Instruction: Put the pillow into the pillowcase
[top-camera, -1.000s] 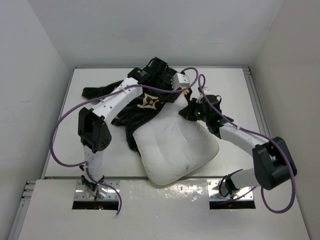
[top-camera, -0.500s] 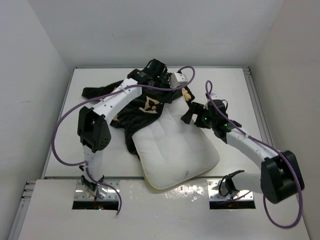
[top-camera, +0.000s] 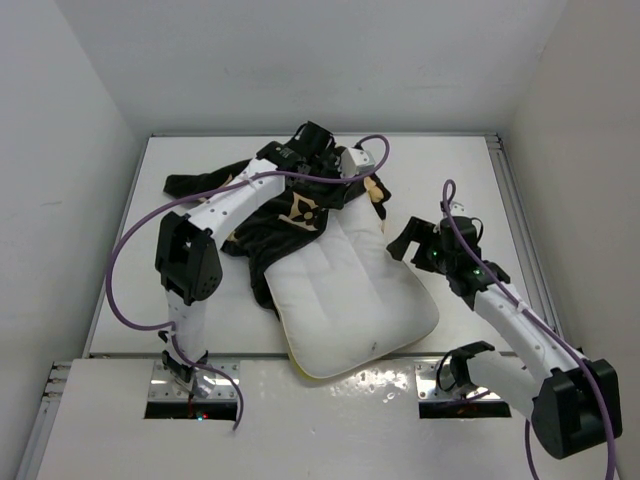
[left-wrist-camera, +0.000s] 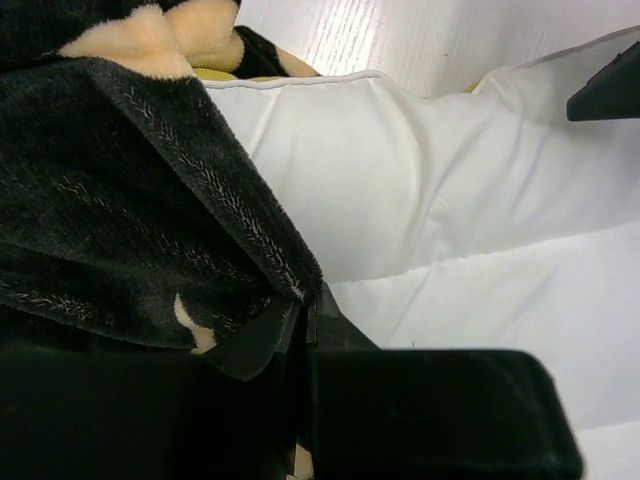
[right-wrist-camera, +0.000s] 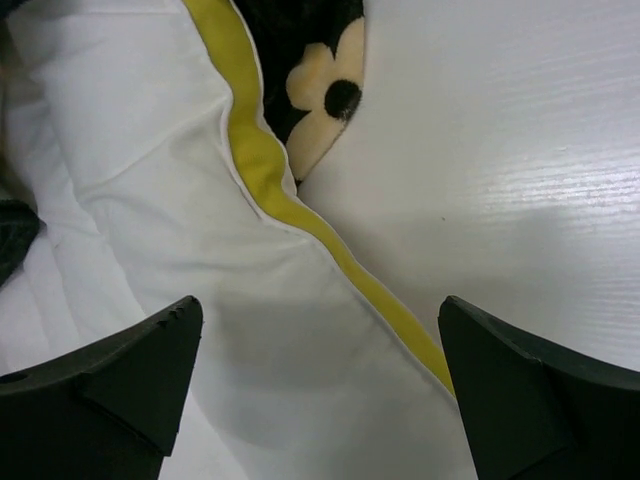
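Note:
The white quilted pillow (top-camera: 350, 300) lies on the table, its far end tucked under the black flower-print pillowcase (top-camera: 290, 215). My left gripper (top-camera: 343, 166) is over the far end of the pillow. In the left wrist view it (left-wrist-camera: 305, 312) is shut on the pillowcase's edge (left-wrist-camera: 130, 200), with the pillow (left-wrist-camera: 450, 200) just below. My right gripper (top-camera: 406, 240) is at the pillow's right edge. In the right wrist view it (right-wrist-camera: 320, 345) is open and empty over the pillow (right-wrist-camera: 150, 200) and its yellow piping (right-wrist-camera: 270, 170). A corner of the pillowcase (right-wrist-camera: 320, 80) shows beyond.
The white table (top-camera: 450, 170) is boxed in by white walls at the left, right and far side. Purple cables (top-camera: 120, 270) loop off both arms. The arm mounts sit on the near ledge (top-camera: 330, 400).
My right gripper has opened, let go of the pillow and drawn back to the right. The pillow's right corner has dropped and lies flatter. The left arm has barely moved.

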